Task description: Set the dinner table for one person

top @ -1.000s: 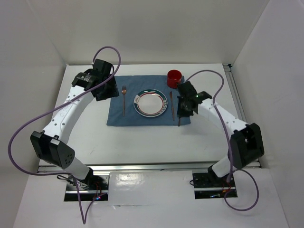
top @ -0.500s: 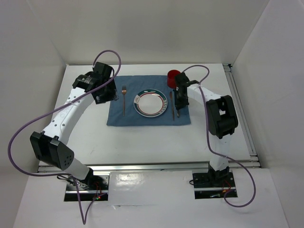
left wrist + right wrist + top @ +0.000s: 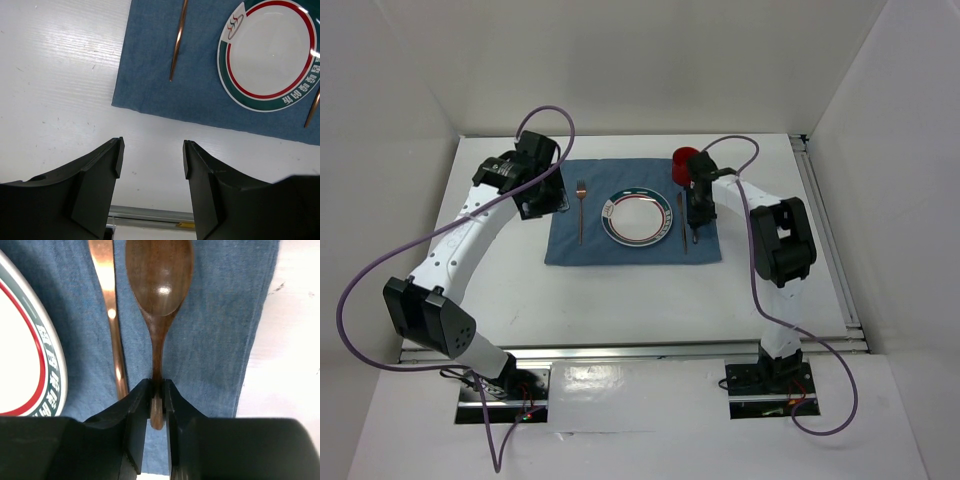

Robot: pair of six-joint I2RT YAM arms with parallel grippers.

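The right hand (image 3: 159, 390) is letting go of the spoon's handle, the bowl over the mat (image 3: 225, 315) just beside the knife (image 3: 107, 290) (the plate (image 3: 270, 50) is on the knife's other side). The left hand (image 3: 151, 150) hangs spread above the bare white tabletop (image 3: 55, 90), which carries the mat and lies under both hands, near the fork (image 3: 179, 40).

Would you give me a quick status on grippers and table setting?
Left gripper open, over table beside mat. Right gripper opening around spoon, above mat right of plate. Fork, cup in place. Nothing in the way.
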